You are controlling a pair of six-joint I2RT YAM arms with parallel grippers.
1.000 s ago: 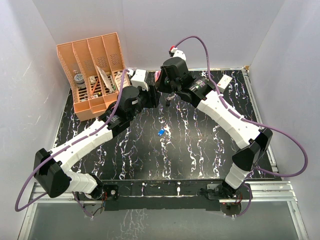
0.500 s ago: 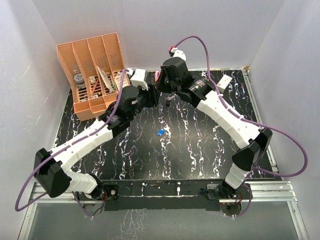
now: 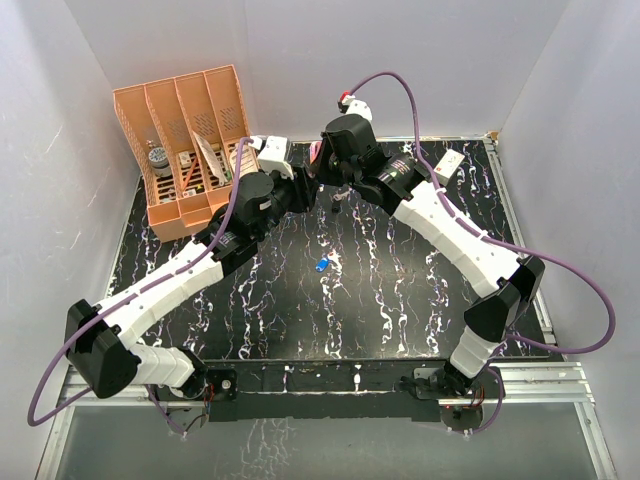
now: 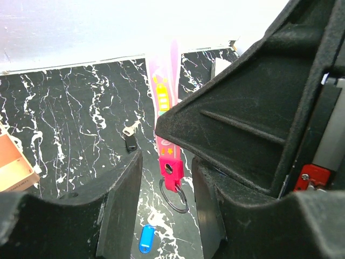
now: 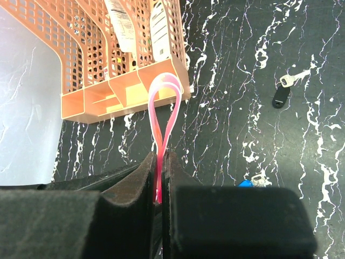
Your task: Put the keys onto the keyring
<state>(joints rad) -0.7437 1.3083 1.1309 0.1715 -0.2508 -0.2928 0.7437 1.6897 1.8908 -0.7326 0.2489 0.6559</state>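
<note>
Two arms are meeting over the far middle of the black marbled table (image 3: pixel 400 300). The right gripper (image 5: pixel 160 162) is pinching the keyring (image 4: pixel 161 102) by its pink strap with its jaws clenched tight. The strap's loop is poking out past the fingertips, toward the orange organiser (image 3: pixel 185 205) at the far left. The strap's other end, with its red tab (image 4: pixel 170 170) and dark metal ring (image 4: pixel 173 197), is sitting above the table between the fingers (image 4: pixel 121 205) of the left gripper (image 4: pixel 166 162). That gripper is standing released, its jaws spread to either side of the tab and grasping nothing. Both keys are lying loose on the table. The blue key (image 3: pixel 320 264) is resting near the middle, and the black key (image 4: pixel 131 143) is lying a little farther back, toward the far edge.
</note>
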